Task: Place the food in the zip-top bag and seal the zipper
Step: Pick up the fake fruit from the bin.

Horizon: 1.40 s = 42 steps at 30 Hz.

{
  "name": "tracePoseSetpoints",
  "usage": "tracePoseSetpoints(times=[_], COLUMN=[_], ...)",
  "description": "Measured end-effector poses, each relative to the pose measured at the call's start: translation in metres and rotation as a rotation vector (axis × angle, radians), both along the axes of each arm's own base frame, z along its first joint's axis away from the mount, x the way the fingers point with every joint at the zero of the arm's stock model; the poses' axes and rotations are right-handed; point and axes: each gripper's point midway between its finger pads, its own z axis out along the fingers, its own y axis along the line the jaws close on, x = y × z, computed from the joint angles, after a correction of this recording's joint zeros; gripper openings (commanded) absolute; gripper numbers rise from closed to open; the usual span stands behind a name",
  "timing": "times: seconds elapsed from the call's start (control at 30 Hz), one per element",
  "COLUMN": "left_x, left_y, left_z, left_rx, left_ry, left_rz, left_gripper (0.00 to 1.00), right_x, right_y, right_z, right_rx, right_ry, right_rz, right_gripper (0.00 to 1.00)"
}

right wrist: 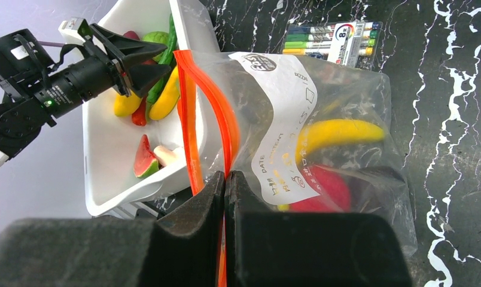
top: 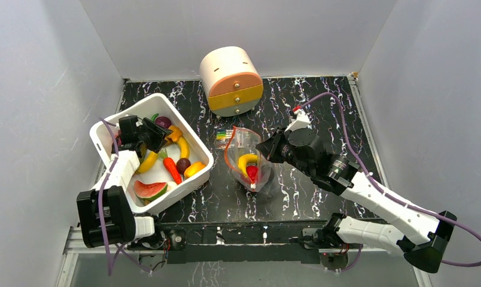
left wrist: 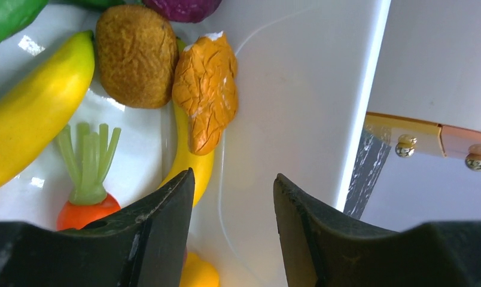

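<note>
The food lies in a white bin (top: 106, 128): bananas (left wrist: 34, 107), a carrot (left wrist: 88, 206), a brown piece (left wrist: 136, 57), an orange piece (left wrist: 205, 89) and a watermelon slice (top: 149, 190). My left gripper (left wrist: 233, 179) hovers low over the bin's floor, open, with nothing between its fingers. The zip-top bag (right wrist: 322, 119) stands mid-table with a banana (right wrist: 340, 133) and a red piece (right wrist: 331, 188) inside. Its mouth gapes open. My right gripper (right wrist: 226, 174) is shut on the red-orange zipper (right wrist: 214, 101) at the bag's right rim.
A round cream drawer box (top: 230, 81) with orange and yellow drawers stands at the back. A flat pack of coloured pens (top: 222, 136) lies just behind the bag. White walls close in on both sides of the black marbled table (top: 322, 101).
</note>
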Motion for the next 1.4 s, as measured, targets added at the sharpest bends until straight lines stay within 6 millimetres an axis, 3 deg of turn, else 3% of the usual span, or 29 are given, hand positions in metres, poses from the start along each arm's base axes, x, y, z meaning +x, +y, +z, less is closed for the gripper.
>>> tracePoseSetpoints(times=[0.13, 0.47, 0.73, 0.97, 1.2, 1.4], left_x=[0.010, 0.018, 0.022, 0.027, 0.033, 0.033], left_y=[0.004, 0.005, 0.004, 0.002, -0.001, -0.001], left_z=[0.000, -0.037, -0.049, -0.053, -0.049, -0.048], left_rx=[-0.009, -0.046, -0.070, -0.105, -0.140, -0.144], left_ry=[-0.026, 0.043, 0.055, 0.047, 0.021, 0.020], left_rz=[0.021, 0.044, 0.057, 0.074, 0.077, 0.077], left_gripper=[0.50, 0.53, 0.51, 0.37, 0.14, 0.01], right_x=[0.000, 0.000, 0.000, -0.001, -0.001, -0.002], right_y=[0.000, 0.000, 0.000, 0.000, -0.001, -0.002], right_z=[0.000, -0.001, -0.002, -0.002, -0.003, -0.001], right_rx=[-0.001, -0.003, -0.001, 0.006, 0.003, 0.007], right_ry=[0.001, 0.003, 0.010, 0.016, 0.020, 0.016], right_rz=[0.000, -0.001, -0.003, -0.007, -0.007, -0.010], right_gripper=[0.00, 0.00, 0.00, 0.00, 0.00, 0.00])
